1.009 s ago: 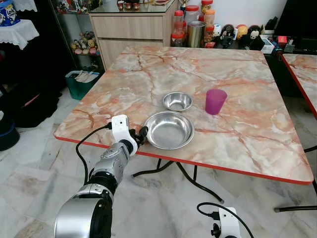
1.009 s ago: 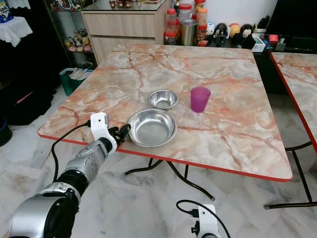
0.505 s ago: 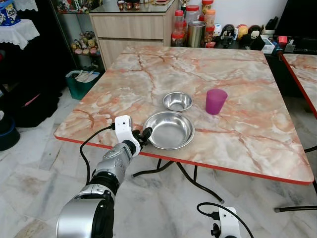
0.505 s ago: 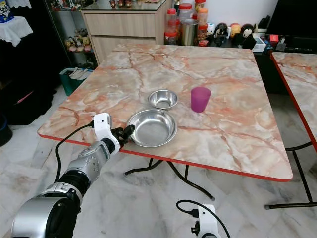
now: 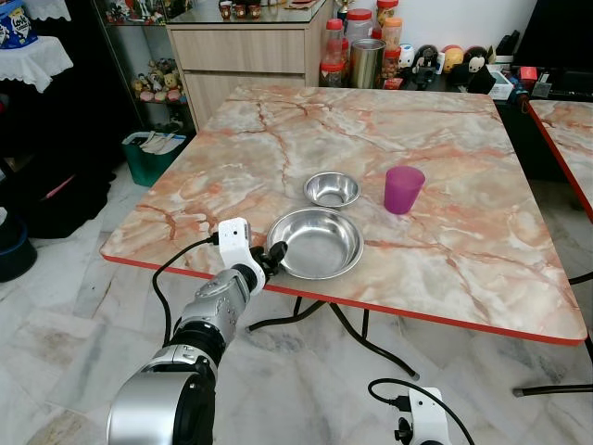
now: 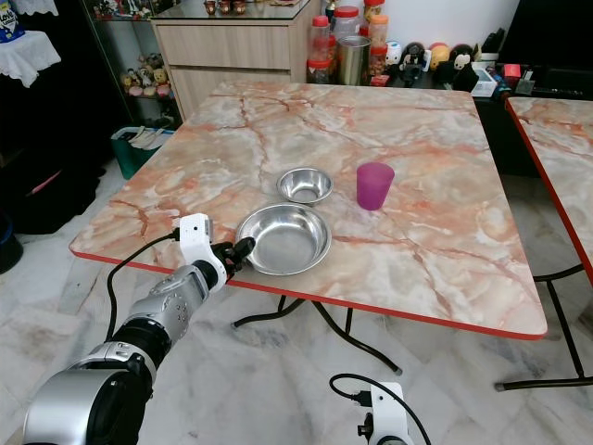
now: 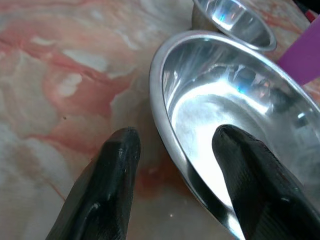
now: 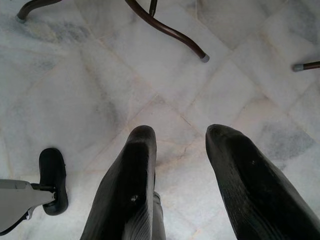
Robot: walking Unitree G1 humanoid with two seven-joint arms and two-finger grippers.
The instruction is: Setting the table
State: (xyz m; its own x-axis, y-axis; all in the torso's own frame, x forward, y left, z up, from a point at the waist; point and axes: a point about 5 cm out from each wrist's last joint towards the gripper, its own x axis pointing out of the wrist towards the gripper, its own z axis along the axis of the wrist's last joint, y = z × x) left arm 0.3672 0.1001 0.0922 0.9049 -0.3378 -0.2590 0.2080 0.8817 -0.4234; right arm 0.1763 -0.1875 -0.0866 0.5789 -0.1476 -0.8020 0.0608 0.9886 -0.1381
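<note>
A large steel bowl (image 5: 316, 243) sits near the front edge of the marble table (image 5: 463, 232). Behind it stand a smaller steel bowl (image 5: 332, 189) and a purple cup (image 5: 403, 189). My left gripper (image 5: 272, 255) is open at the large bowl's near-left rim. In the left wrist view one finger (image 7: 250, 165) reaches inside the bowl (image 7: 235, 100) and the other finger (image 7: 112, 165) rests outside over the tabletop, so the rim runs between them. My right gripper (image 8: 177, 145) hangs open low over the floor.
Jars and a steel canister (image 5: 366, 61) line the table's far edge by a wooden cabinet (image 5: 246, 51). A second marble table (image 5: 567, 130) stands to the right. A green bin (image 5: 153, 156) sits on the floor at left. Table legs (image 8: 165, 30) curve over the marble floor.
My left gripper has slid right, from just outside the large bowl to straddling its rim. Bowls and cup have not moved.
</note>
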